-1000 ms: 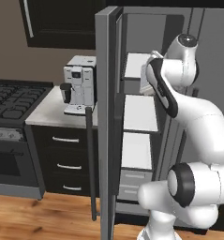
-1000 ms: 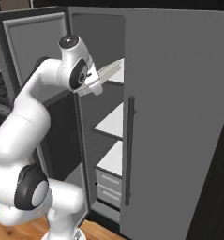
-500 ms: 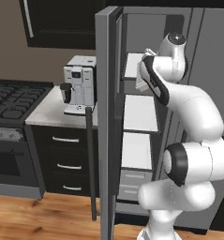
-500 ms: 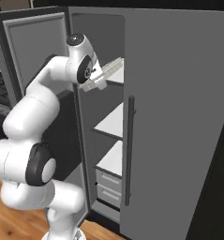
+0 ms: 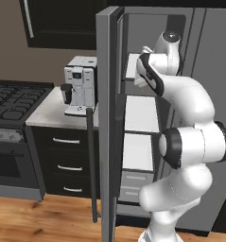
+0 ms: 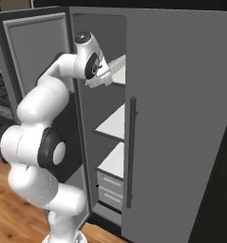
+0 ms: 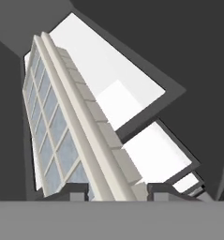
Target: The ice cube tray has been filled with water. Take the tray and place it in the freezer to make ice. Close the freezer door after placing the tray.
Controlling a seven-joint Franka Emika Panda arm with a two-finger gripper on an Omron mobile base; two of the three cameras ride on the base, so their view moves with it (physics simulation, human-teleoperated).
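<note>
Over the last second we have swung our arm further toward the open tall grey freezer [image 6: 98, 71], so our tool [image 7: 112, 191] now brings the flat pale white-grey ice cube tray [image 6: 110, 70] with its grid of square cells to the edge of the top white shelf [image 5: 133, 66], which we judge to be the final approach before setting it down. The tool is clamped on the tray's rim (its cells look bluish in the hand view, perhaps water), and the lower white shelves [image 6: 117, 123] look bare. The tall narrow grey freezer door [image 5: 109, 123] stands wide open, not yet closed.
</note>
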